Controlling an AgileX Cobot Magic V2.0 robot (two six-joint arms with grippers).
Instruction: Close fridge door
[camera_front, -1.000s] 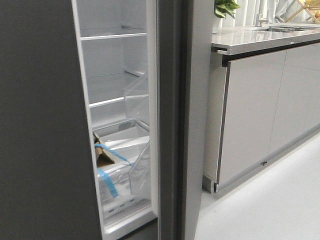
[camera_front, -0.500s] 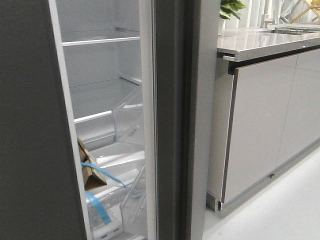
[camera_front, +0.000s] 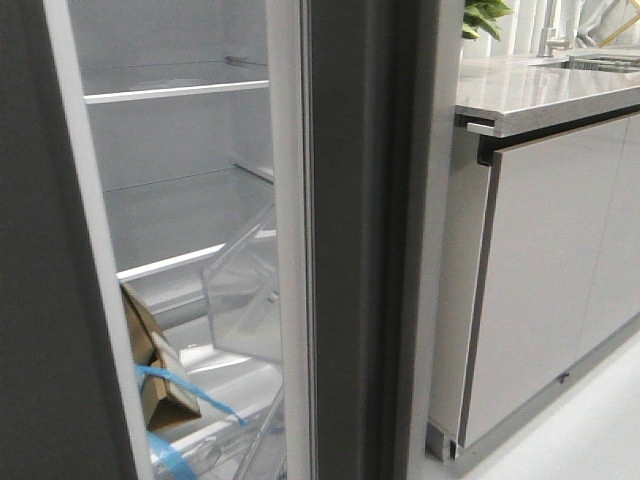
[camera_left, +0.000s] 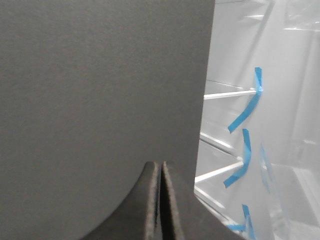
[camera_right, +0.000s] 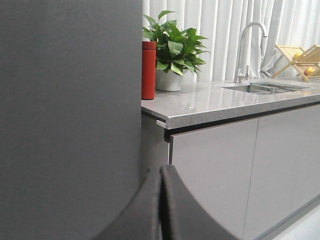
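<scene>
We see the fridge door (camera_front: 360, 240) standing open, edge-on at the centre of the front view, with shelves (camera_front: 175, 92) exposed at ten o'clock. Both our left gripper (camera_left: 160, 200) and right gripper (camera_right: 161, 205) are closed and empty. The closing push remains.

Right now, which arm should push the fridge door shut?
Probably the right arm. Its shut jaws sit by the fridge door's outer face, on the counter side. The left arm faces the fridge's other panel and shelves.

fridge door (camera_front: 350, 240) ajar, cabinet (camera_front: 550, 280) right
</scene>
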